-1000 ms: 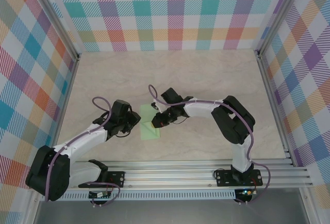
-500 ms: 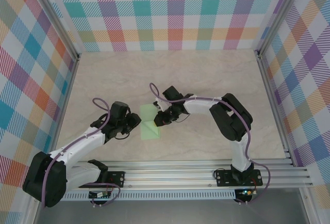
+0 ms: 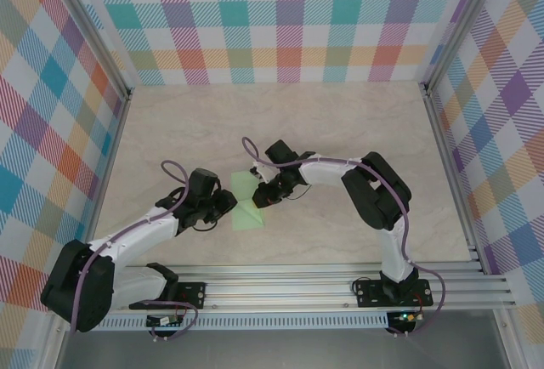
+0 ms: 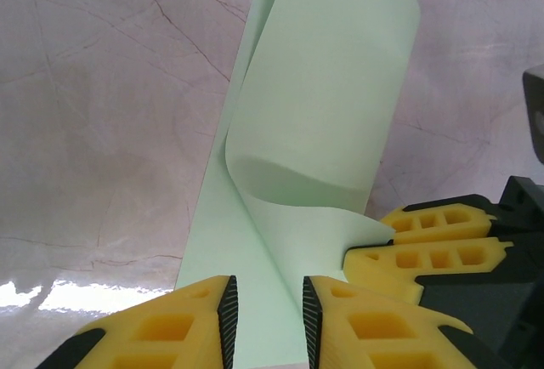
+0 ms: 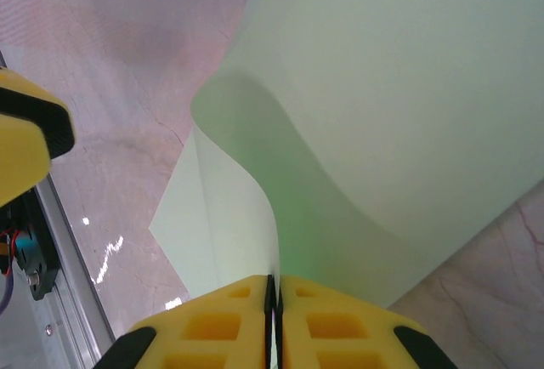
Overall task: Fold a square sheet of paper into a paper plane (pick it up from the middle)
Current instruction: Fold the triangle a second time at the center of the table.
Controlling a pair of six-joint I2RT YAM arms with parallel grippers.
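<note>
Over the middle of the table, bent inward from both sides toward the square sheet of paper (image 3: pixel 248 209). From the left base, bends out to the left, with the elbow high above the surface, and ends with the left gripper (image 3: pixel 230 206) at the left edge of the sheet. From the right base, rises to a high elbow, then bends to the left and downward, and ends with the right gripper (image 3: pixel 259 201) on the right part of the sheet.

In the left wrist view, stands with the left gripper (image 4: pixel 266 301) over the flat near part of the square sheet of paper (image 4: pixel 323 88), jaws apart by a narrow gap, green paper visible between the fingers, not closed on it. At the right of the same view, pinches one corner of the lifted flap with the right gripper (image 4: pixel 374 238).

In the right wrist view, presses the jaws of the right gripper (image 5: pixel 274 288) fully together on the paper edge, and holds the square sheet of paper (image 5: pixel 382 88) up in a soft curve, one part curled over and the other part flat on the surface.

Below all this, a pale table (image 3: pixel 340 122) with a marble pattern, smooth and a little shiny. Around it on three sides, walls (image 3: pixel 289 20) in checks of many colours, framed by metal posts. At the near edge, a metal rail (image 3: pixel 289 288) with both bases bolted on.
</note>
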